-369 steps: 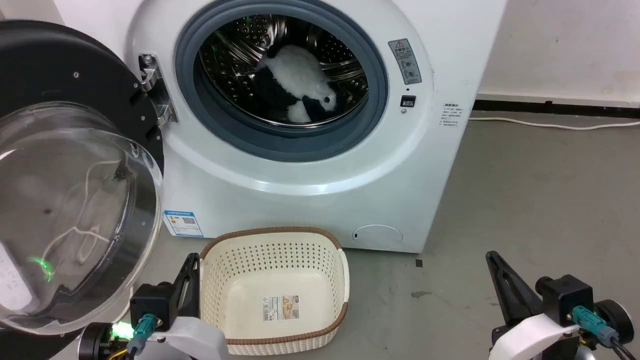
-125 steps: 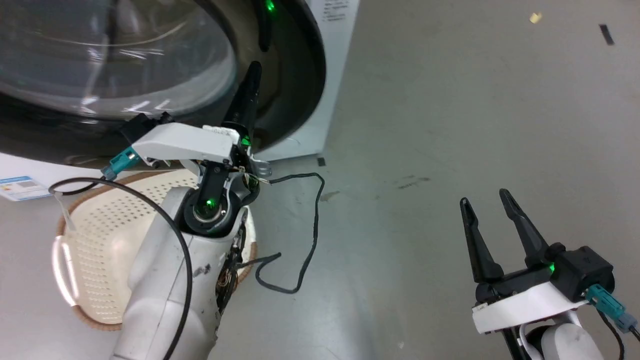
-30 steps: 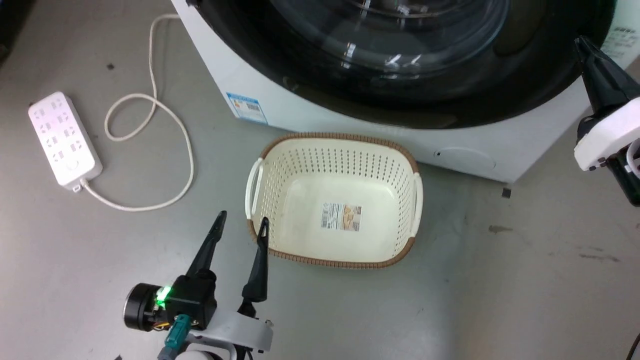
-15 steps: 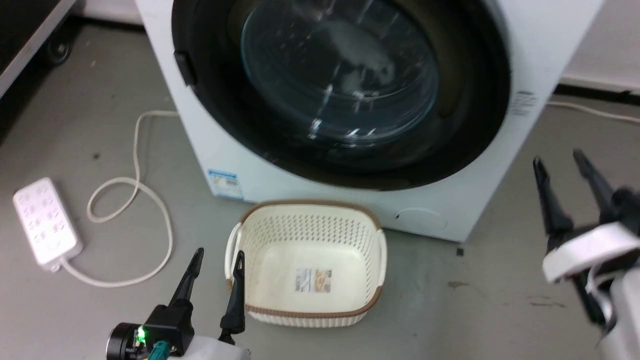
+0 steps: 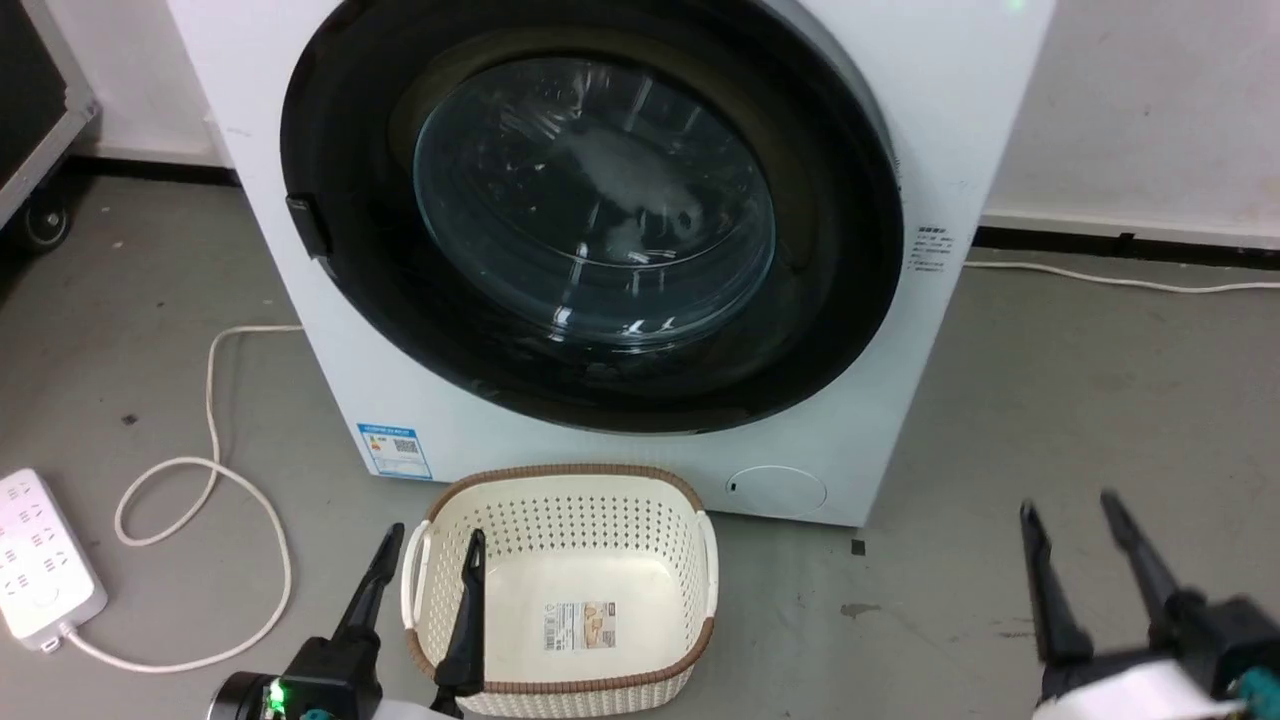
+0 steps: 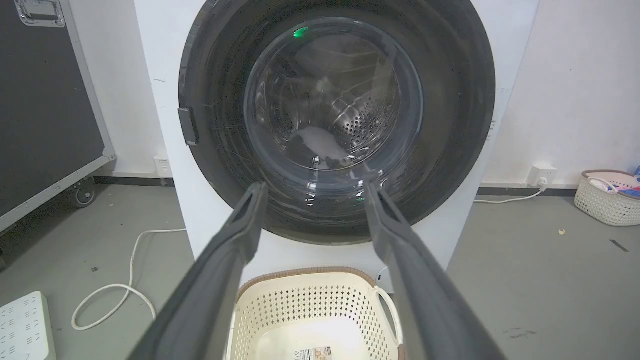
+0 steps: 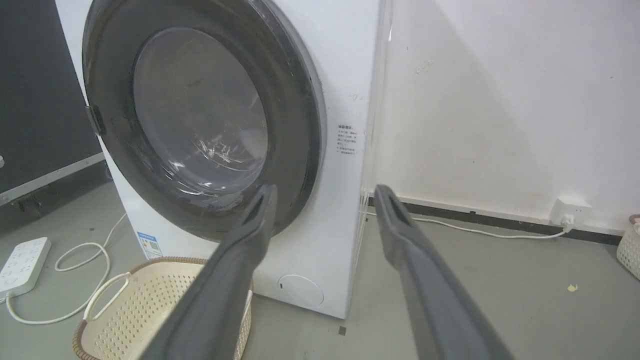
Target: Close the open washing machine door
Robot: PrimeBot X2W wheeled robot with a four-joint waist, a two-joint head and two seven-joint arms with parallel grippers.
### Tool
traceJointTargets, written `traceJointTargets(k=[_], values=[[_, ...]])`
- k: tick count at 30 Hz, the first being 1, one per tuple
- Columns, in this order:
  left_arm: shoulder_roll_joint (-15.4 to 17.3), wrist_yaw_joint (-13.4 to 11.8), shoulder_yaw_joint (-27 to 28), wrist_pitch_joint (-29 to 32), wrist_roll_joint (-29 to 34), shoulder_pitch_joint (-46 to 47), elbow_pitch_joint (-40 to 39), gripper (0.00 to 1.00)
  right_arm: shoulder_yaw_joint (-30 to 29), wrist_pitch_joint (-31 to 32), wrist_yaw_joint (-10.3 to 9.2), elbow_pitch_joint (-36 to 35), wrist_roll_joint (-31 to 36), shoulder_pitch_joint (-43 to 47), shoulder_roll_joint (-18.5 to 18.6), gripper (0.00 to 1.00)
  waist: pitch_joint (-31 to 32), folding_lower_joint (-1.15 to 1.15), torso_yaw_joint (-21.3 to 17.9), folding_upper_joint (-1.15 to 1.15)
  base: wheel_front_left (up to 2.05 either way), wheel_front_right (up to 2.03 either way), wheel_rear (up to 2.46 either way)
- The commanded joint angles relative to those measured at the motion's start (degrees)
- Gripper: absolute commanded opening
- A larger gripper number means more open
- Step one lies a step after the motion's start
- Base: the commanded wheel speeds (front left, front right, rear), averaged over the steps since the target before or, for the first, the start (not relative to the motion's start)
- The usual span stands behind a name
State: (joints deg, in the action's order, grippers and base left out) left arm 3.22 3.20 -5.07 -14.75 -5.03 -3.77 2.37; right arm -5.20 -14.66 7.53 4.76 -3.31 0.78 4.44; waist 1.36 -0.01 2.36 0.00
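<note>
The washing machine door point(image 5: 590, 215), round, black-rimmed with a clear glass centre, lies shut flat against the white washing machine point(image 5: 960, 90). The left wrist view faces the door point(image 6: 335, 120) head-on, and the right wrist view sees it point(image 7: 200, 115) at an angle. My left gripper point(image 5: 428, 545) is open at the lower left, its fingers beside the basket's left rim, holding nothing. At the lower right my right gripper point(image 5: 1068, 508) is open and empty over the floor, well clear of the machine.
A cream perforated basket point(image 5: 560, 585) with a brown rim sits on the floor before the machine. A white power strip point(image 5: 35, 565) and its looped cord point(image 5: 210, 420) lie at the left. A black case on wheels point(image 6: 45, 100) stands left of the machine.
The head camera has tilted up and back, so more of the door now shows. My right gripper has moved only slightly and stands open.
</note>
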Motion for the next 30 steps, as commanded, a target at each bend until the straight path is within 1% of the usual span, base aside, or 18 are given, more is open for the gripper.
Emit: traceJointTargets(k=[1, 6, 15, 16, 30], values=[[0.30, 0.31, -0.04, -0.25, 0.59, -0.76, 0.15, 1.00, 0.37, 0.13, -0.04, -0.16, 0.83, 1.83, -0.64, 1.00, 0.10, 0.01, -0.22, 0.00, 0.00, 0.00, 0.00], [0.40, 0.92, -0.45, -0.25, 0.62, -1.10, 1.48, 1.00, 1.25, 0.39, -0.04, 1.54, 0.08, 4.00, -1.37, 1.00, 0.21, 0.01, -0.72, 0.00, 0.00, 0.00, 0.00], [0.47, 1.29, -0.45, -0.25, 0.52, -1.15, 3.20, 1.00, 1.98, 0.07, -0.04, 1.62, 0.83, 4.03, -1.55, 1.00, 0.36, 0.01, -1.11, 0.00, 0.00, 0.00, 0.00], [0.19, 1.02, -0.37, 0.01, 0.36, -0.46, 3.23, 0.00, 1.93, 0.36, 0.00, 1.76, 0.69, 3.53, -1.26, 0.00, 0.36, 0.01, -1.10, 0.00, 0.00, 0.00, 0.00], [0.03, 0.58, 0.18, 1.54, 0.81, -0.03, 2.72, 0.00, 2.22, 1.83, 0.00, 1.12, 0.94, 3.07, -1.28, 0.00, 0.19, 0.01, -1.24, 0.00, 0.00, 0.00, 0.00]])
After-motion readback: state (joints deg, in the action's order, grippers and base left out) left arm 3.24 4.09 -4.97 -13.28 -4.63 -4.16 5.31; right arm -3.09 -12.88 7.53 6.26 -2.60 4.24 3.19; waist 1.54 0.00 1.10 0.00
